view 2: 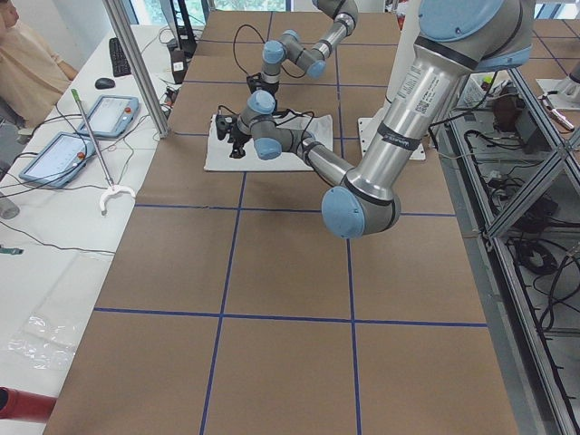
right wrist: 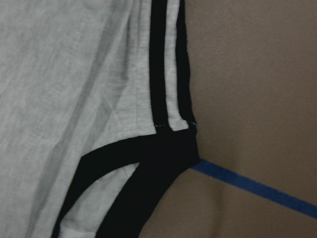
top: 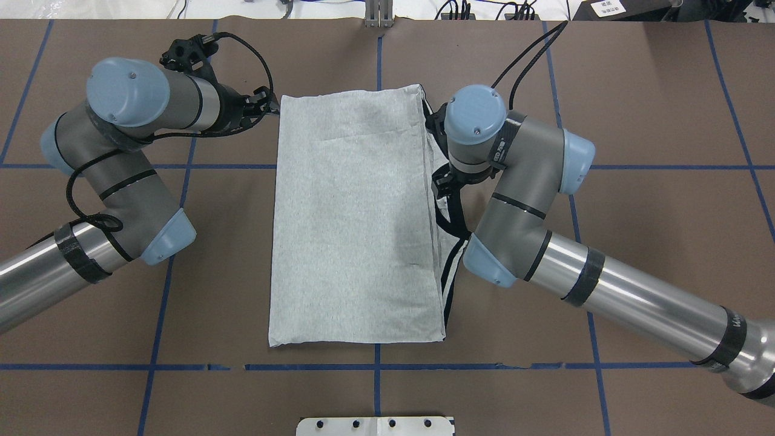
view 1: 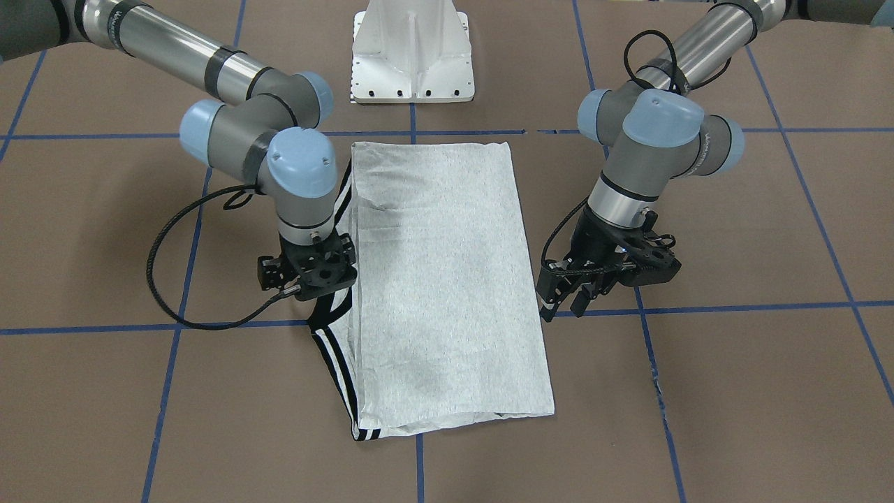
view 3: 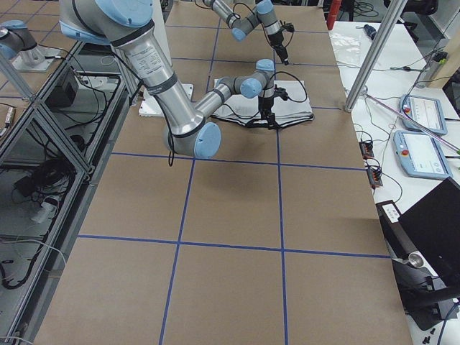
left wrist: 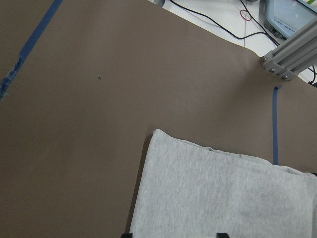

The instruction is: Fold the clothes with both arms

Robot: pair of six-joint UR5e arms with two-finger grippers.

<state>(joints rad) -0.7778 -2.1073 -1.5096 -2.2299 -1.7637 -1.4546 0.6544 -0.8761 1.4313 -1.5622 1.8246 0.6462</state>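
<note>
My left pincer (view 1: 564, 304) hangs partly open and empty. The T-shirt (top: 357, 212) lies flat just beside it, folded into a broad rectangle. The cloth looks light, soft and limp (one layer alone would sag), so I would pinch a corner through all layers. My right pincer (view 1: 318, 279) stands over the black collar (right wrist: 143, 168). Its fingers are hidden, so I cannot tell their state.
</note>
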